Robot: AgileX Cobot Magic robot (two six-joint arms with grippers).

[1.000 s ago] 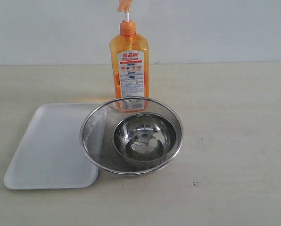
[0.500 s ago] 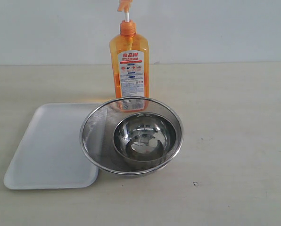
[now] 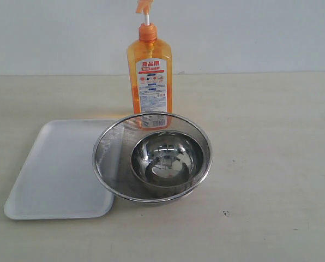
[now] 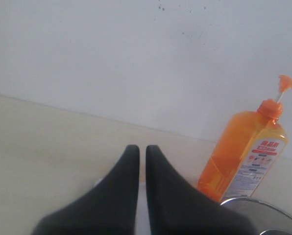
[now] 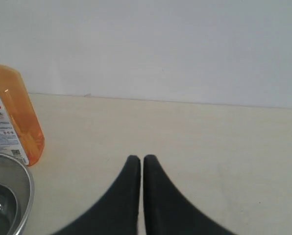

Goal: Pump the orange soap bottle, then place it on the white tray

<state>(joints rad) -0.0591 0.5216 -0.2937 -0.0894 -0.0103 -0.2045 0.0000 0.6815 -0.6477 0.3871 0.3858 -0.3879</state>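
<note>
Where it stands upright on the pale matte table (image 3: 271,164), the orange soap bottle (image 3: 149,82) sits just behind the steel mesh strainer bowl (image 3: 109,148) and off the white tray (image 3: 53,169).

Bottle: tall, translucent plastic, rectangular body with rounded shoulders. It has an orange collar and an orange pump head, with a short length of white stem showing between them. The front carries a white label with red and blue print; the text is too small to read.

Tray: flat, smooth, rectangular, with rounded corners and a low raised rim. It lies to the left of the bottle. Its right edge passes under the strainer's rim.

Strainer: round, fine wire mesh with a polished rim. A smaller polished steel bowl (image 3: 165,158), smooth and mirror-like, nests inside it.

Left pincer (image 4: 142,152): black tapered fingers drawn together, only a thin slit between the tips. It grips nothing and touches nothing, and the bottle stands well off to one side.

Right pincer (image 5: 141,160): fingers closed tip to tip in the same way, empty, and clear of the bottle and strainer.
</note>
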